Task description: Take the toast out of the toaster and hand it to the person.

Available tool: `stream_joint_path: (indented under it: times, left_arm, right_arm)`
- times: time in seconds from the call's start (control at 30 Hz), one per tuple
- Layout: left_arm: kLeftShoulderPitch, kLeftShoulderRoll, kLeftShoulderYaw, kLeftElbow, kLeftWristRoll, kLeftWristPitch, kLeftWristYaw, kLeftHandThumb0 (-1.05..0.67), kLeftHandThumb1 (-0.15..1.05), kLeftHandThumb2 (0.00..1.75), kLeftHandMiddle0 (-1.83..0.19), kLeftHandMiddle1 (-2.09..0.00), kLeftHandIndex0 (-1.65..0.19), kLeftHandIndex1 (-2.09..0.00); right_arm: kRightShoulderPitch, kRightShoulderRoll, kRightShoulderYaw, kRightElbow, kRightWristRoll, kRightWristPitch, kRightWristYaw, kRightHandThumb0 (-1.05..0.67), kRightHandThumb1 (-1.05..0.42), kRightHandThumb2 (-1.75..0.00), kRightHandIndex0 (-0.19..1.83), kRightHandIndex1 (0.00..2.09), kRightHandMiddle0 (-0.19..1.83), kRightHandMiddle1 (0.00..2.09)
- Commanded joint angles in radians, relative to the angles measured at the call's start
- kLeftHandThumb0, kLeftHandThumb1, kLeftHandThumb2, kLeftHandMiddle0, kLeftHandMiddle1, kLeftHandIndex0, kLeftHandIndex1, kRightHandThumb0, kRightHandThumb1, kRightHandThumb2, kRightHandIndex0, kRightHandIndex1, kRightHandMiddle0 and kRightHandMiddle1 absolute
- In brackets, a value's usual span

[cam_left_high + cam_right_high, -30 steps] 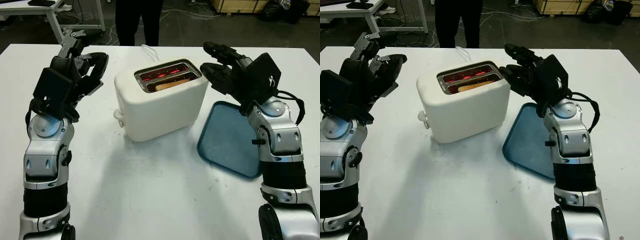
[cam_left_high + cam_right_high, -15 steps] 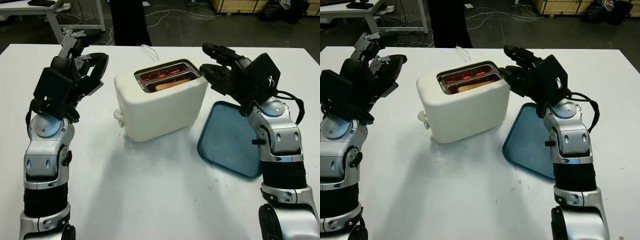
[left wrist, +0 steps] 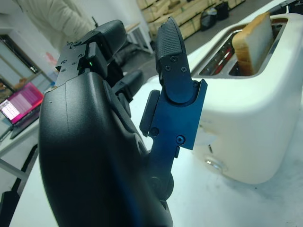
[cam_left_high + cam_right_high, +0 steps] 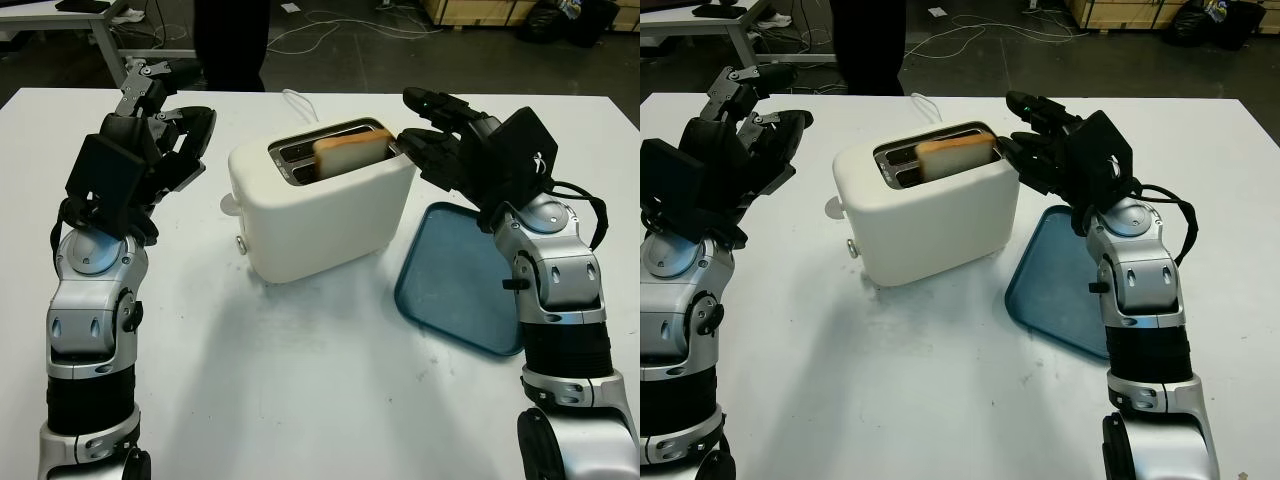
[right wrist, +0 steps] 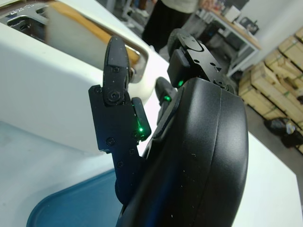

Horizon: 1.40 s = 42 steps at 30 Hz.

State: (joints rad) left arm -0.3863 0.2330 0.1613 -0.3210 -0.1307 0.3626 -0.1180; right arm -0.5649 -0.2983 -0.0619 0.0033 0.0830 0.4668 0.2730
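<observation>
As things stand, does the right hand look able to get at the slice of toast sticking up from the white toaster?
Probably yes: the right hand, open, sits beside the white toaster, with nothing between it and the raised toast slice.

Lab — floor cables [image 4: 330, 20], stacked crates [image 4: 480, 10]

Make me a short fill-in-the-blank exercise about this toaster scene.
1. The slice of toast stands up out of the white ____.
2. The flat tray beside the toaster is ____ in colour.
3. The robot's ____ hand is the one nearer the toast.
4. The left hand holds ____.

Missing words: toaster; blue; right; nothing
</observation>
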Motion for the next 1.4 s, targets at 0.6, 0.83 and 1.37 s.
stream_joint_path:
  times: [0.6, 0.83, 1.37]
  left_arm:
    - [-0.005, -0.001, 0.002, -0.013, -0.007, -0.003, 0.004, -0.48, 0.89, 0.45, 0.00, -1.07, 0.00, -0.95]
    - [-0.003, -0.005, -0.006, -0.016, 0.005, -0.002, 0.015, -0.50, 0.89, 0.45, 0.00, -1.07, 0.00, -0.95]
    - [0.000, -0.001, 0.003, -0.025, -0.001, 0.003, 0.013, -0.49, 0.88, 0.43, 0.00, -1.06, 0.00, -0.94]
  right_arm:
    - [-0.443, -0.171, 0.099, 0.559, -0.218, -0.739, 0.109, -0.30, -0.55, 0.00, 0.82, 0.61, 0.92, 0.16]
    - [-0.514, -0.222, 0.284, 0.587, -0.487, -0.877, 0.096, -0.48, -0.62, -0.01, 0.80, 0.52, 0.92, 0.10]
    - [-0.550, -0.175, 0.433, 0.678, -0.657, -0.922, 0.052, -0.29, -0.61, 0.00, 0.79, 0.43, 0.95, 0.04]
